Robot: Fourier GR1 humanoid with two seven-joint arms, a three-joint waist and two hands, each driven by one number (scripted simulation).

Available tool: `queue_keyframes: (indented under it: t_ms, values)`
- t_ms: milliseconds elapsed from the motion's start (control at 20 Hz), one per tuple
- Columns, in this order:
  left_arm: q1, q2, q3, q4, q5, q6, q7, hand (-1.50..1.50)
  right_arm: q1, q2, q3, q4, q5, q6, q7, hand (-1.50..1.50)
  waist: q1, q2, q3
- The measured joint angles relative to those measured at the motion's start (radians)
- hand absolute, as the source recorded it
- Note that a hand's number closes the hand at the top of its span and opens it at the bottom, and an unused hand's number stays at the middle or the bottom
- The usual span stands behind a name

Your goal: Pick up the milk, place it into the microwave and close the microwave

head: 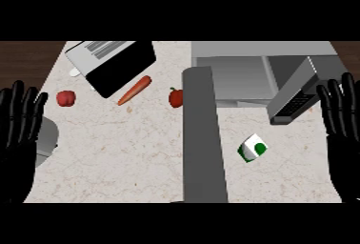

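The milk lay untouched on the table, before the open microwave. Left robot hand and right robot hand rested released at the edges, nothing grasped.

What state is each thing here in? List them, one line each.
Microwave: door open.
Milk: on the counter, tilted, not held.
Carrot: lying on the counter.
Left hand: open, at the left edge, holding nothing.
Right hand: open, at the right edge, holding nothing.
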Motion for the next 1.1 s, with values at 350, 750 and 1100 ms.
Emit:
queue_keyframes:
  t_ms: [350,750,1100]
  values:
    - [-0.079,0.025,0.056,0.101,0.067,-0.038,-0.001,-1.5,0.063,0.031,0.151,0.029,0.014,0.073,-0.055,-1.5,-0.004,0.019,-0.024]
    - [0.025,-0.008,0.066,0.126,0.153,-0.088,-0.01,-1.5,0.169,0.058,0.305,0.028,-0.089,0.16,-0.05,-1.5,0.0,0.02,-0.028]
    - [0.142,-0.029,0.063,0.064,0.166,-0.131,-0.037,-1.5,0.267,0.052,0.365,0.022,-0.029,0.127,-0.128,-1.5,-0.001,0.02,-0.029]
